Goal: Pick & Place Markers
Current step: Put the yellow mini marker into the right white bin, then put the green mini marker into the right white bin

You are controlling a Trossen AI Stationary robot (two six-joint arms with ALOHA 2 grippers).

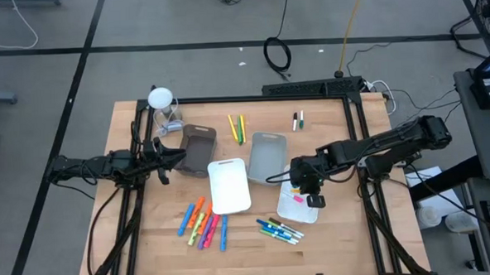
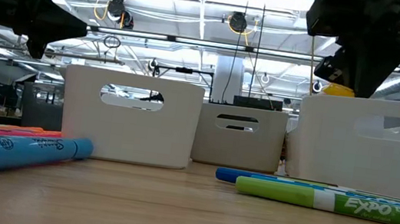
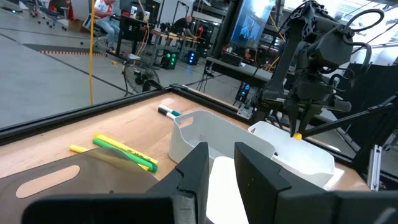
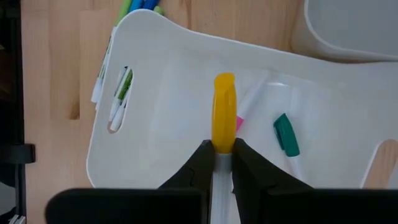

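My right gripper (image 1: 303, 187) hovers above a small white tray (image 4: 155, 93) near the table's right side, shut on a yellow-capped marker (image 4: 224, 112). A pink marker (image 4: 239, 122) and a green-capped marker (image 4: 286, 135) lie in that tray. Other markers lie on the wood: a mixed bunch (image 1: 202, 223), a green and blue bunch (image 1: 280, 230), a yellow-green trio (image 1: 237, 126) and two more (image 1: 298, 118). My left gripper (image 1: 176, 154) waits open beside the brown tray (image 1: 201, 148). My right gripper pinches the marker between its two fingers on the white barrel (image 4: 222, 159), just behind the yellow cap. The fingers come from above, pointing down, and the marker runs along them with its yellow cap (image 3: 298, 134) sticking out below the tips. It hangs clear above the small white tray.
A white tray (image 1: 229, 185) and a grey tray (image 1: 267, 153) sit mid-table between the arms. A clear cup and a white round object (image 1: 161, 100) stand at the far left corner. A black frame (image 1: 356, 116) borders the table. Bare wood lies along the near edge.
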